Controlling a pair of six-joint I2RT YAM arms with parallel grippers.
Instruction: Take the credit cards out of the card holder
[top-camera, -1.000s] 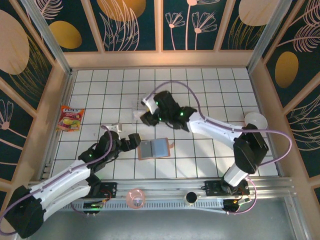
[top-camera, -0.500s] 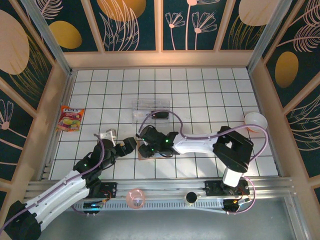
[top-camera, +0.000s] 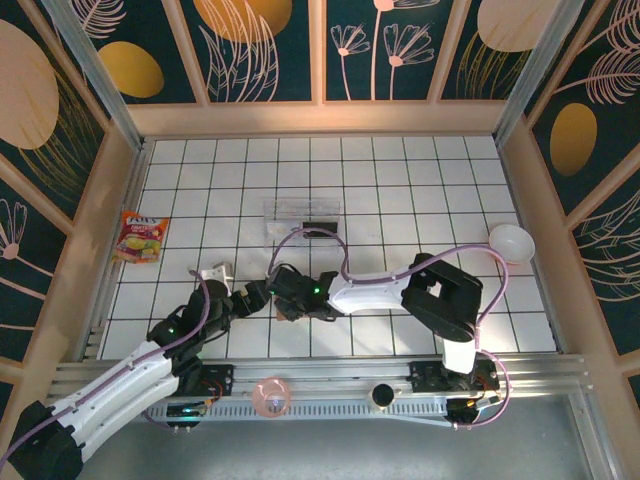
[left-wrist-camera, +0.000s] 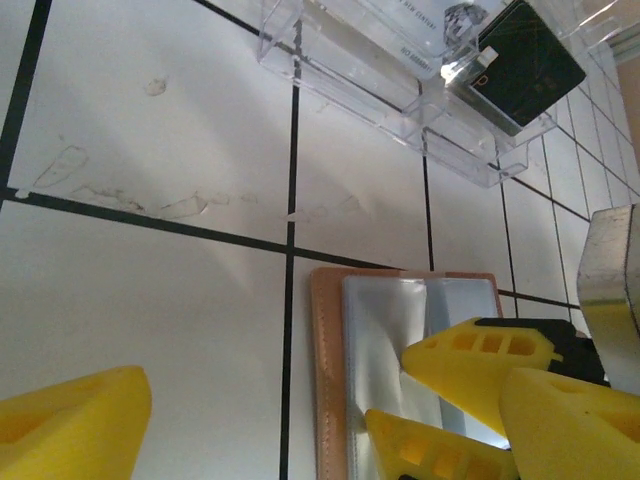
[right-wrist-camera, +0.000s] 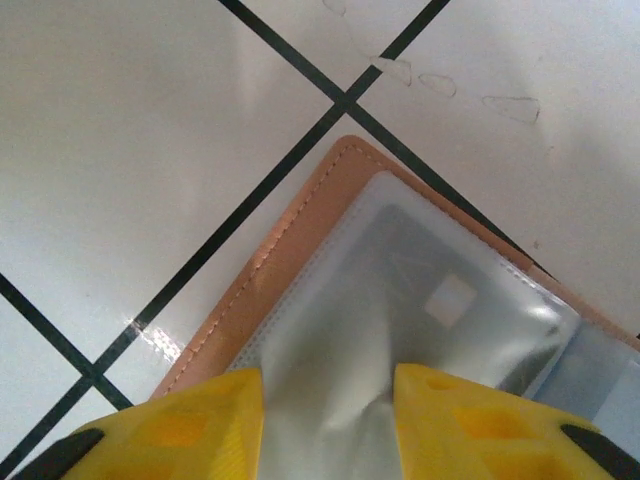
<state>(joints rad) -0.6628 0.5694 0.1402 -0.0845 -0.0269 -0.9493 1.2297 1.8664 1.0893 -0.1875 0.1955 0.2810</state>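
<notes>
The card holder (left-wrist-camera: 327, 380) lies open on the tiles, a tan border around a clear inner sleeve (right-wrist-camera: 400, 290). A whitish-silver credit card (right-wrist-camera: 450, 300) sits inside that sleeve. My right gripper (right-wrist-camera: 325, 430) is open, both yellow fingertips pressed down on the puckered sleeve. Its fingers (left-wrist-camera: 480, 355) also reach in over the holder in the left wrist view. My left gripper (left-wrist-camera: 330, 400) is open at the holder's left edge. From above, the two grippers meet over the card holder (top-camera: 285, 314): left gripper (top-camera: 257, 296), right gripper (top-camera: 288, 298). The black credit card (left-wrist-camera: 525, 65) lies in the clear tray (top-camera: 296, 210).
A red-yellow snack packet (top-camera: 140, 236) lies at the left wall. A white bowl (top-camera: 511, 242) stands at the right. The right arm (top-camera: 440, 300) bends across the near right tiles. A pink object (top-camera: 272, 395) and a black round one (top-camera: 381, 396) rest on the front rail.
My right gripper has come from the clear tray down onto the open card holder, leaving the black card in the tray. The left gripper has barely shifted.
</notes>
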